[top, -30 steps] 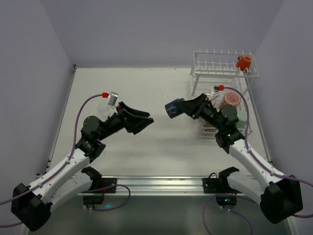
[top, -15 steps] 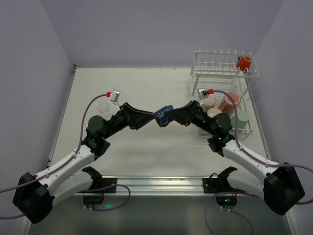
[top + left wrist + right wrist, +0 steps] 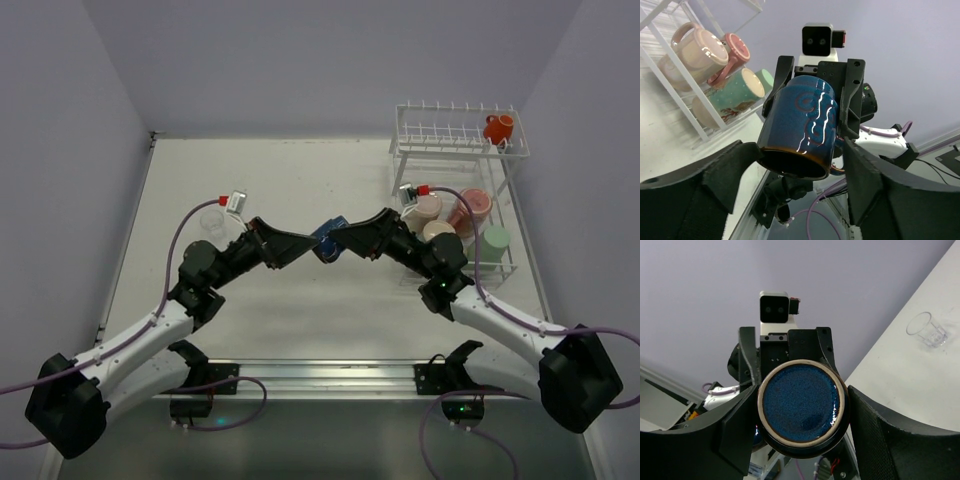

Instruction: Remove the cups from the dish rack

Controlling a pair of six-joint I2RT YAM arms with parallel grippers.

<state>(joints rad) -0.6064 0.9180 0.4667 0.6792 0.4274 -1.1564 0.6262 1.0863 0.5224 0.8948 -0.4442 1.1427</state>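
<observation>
Both arms reach up from the near edge of the bench (image 3: 300,310) and meet over its middle. The right end effector (image 3: 338,238) is clenched on the dark blue cup (image 3: 805,125) and holds it clear of the bench. Its two fingers press the cup's sides, the base faces its own wrist camera, and the open mouth points towards the left arm. The left end effector (image 3: 303,243) is released. Its fingers are spread wide on either side of the cup's mouth end, and none of the views shows them pressing on it.

A clear tumbler (image 3: 211,219) stands on the bench just beyond the left end effector, on its outer side.

Behind the right end effector, on its outer side, stands the dish rack (image 3: 455,140). Nearest the end effector in the rack's lower tier are a pale pink cup (image 3: 428,208) and a cream cup (image 3: 437,230). A red-pink cup (image 3: 470,207) and a light green cup (image 3: 493,240) lie further out in the same tier. Farthest of all, the orange-red cup (image 3: 498,128) sits at the outer end of the upper shelf among the prongs.
</observation>
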